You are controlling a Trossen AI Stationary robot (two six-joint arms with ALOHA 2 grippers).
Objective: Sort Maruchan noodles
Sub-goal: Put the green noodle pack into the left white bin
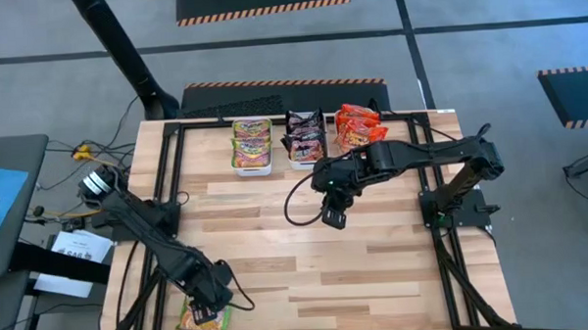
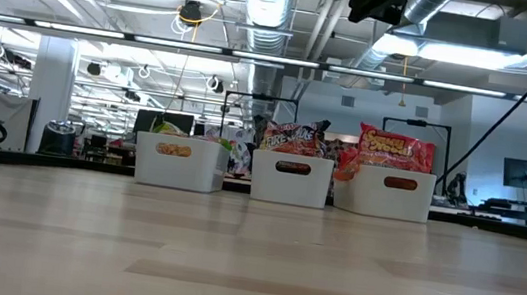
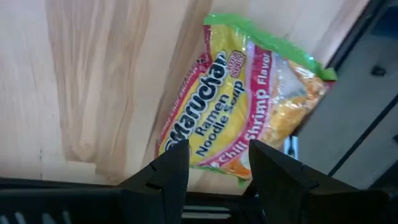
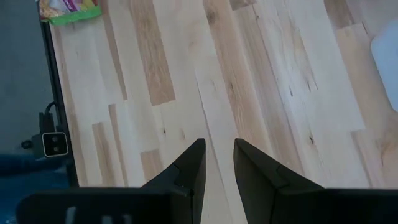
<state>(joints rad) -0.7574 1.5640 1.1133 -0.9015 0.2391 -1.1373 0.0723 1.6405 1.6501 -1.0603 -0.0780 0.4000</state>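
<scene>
A: While the left hand hangs low over the last loose packet, we log it at the near left corner of the surface, close against the frame rail. Green-yellow wrapper, lying flat, tilted to the edge.

B: In the left wrist view the packet fills the gap ahead of the fingers. We read them as parted, narrower than the packet, nothing between them yet.

A: Right hand?

B: Mid-surface, waiting, fingers a little apart and empty. Its own view shows only bare wood, with the packet far off in the corner.

A: Handling, as we judge it: light, crinkly film over a brittle noodle block. Film looks slick, so a pinch on the sealed end alone could slip or let it swing. We would take it across the short width, over the block, and squeeze gently so the block does not crack.

B: Edges worry us. The packet sits near the surface's rim and the rail, so one finger has little room on that side. A nudge outward could push it off.

A: Open room is good otherwise. Bare wood runs all the way to the three bins at the far edge: green-yellow packets left, dark ones middle, red-orange right. We expect the left bin is the target.
</scene>
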